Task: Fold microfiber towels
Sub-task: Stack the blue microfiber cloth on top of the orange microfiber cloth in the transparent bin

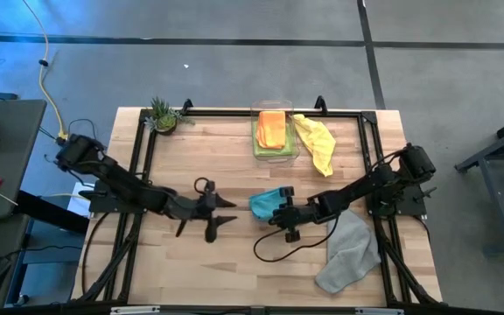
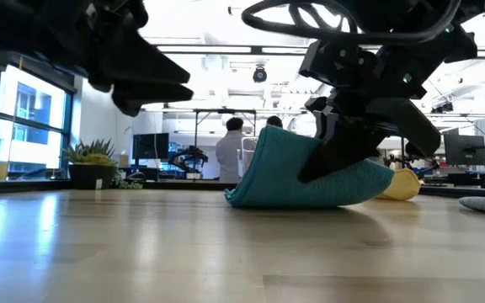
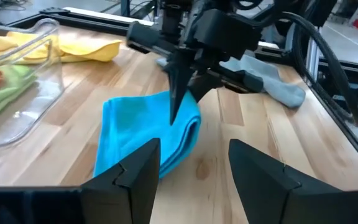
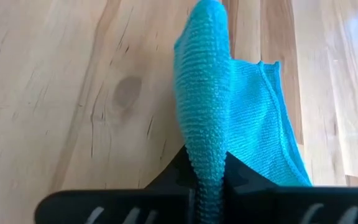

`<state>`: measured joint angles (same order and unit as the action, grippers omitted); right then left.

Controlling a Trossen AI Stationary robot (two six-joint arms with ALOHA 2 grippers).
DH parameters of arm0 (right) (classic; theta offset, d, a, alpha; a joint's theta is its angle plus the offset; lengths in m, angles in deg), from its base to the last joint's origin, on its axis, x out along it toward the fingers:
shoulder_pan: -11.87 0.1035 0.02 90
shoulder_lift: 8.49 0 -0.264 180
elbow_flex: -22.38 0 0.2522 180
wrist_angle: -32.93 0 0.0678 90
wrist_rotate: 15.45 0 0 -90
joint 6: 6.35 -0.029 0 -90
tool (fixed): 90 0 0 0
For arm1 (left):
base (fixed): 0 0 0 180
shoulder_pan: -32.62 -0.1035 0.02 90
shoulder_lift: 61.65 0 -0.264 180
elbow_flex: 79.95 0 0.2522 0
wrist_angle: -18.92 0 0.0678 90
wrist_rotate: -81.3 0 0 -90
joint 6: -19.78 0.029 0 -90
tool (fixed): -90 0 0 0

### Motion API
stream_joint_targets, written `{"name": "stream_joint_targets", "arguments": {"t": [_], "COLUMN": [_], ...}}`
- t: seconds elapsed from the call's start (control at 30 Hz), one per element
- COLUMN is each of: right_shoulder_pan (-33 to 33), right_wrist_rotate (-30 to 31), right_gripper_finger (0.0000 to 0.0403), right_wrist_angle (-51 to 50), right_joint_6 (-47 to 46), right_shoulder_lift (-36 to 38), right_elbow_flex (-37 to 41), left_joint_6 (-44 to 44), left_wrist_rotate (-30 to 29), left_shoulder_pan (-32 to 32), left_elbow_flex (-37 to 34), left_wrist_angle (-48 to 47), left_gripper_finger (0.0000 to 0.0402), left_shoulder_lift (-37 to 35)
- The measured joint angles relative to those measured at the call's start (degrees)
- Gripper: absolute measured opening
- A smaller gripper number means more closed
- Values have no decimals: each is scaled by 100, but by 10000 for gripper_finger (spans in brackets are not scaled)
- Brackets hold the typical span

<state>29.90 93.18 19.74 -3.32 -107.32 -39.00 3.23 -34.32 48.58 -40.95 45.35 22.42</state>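
My right gripper (image 4: 207,186) pinches the teal towel's (image 4: 253,118) raised edge to fold it, while my left gripper (image 3: 194,168) waits nearby, fingers spread.

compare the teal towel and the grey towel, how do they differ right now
The teal towel is folded over and pinched in the shut right gripper; the grey towel lies loose and untouched. Teal sits mid-table, grey near the front right edge. The teal bundle looks compact, grey spreads wider. Both rest on the wooden table.

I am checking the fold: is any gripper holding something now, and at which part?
The right gripper is shut on the teal towel, pinching a raised fold at its edge. The left gripper is open and empty.
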Motion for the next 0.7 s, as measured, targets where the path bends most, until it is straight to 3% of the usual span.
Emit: {"name": "stream_joint_targets", "arguments": {"t": [0.33,0.7], "right_shoulder_pan": [-19,-347], "right_wrist_rotate": [6,72], "right_gripper_finger": [0,0], "right_wrist_angle": [-335,-2568], "right_joint_6": [-275,-764], "right_shoulder_lift": [246,564], "right_elbow_flex": [-161,-1648], "left_joint_6": [-134,-184], "left_wrist_rotate": [-35,-32], "left_shoulder_pan": [0,-110], "left_elbow_flex": [-387,-553], "left_wrist_angle": [-38,37], "left_gripper_finger": [181,155], "left_shoulder_lift": [-361,-367]}}
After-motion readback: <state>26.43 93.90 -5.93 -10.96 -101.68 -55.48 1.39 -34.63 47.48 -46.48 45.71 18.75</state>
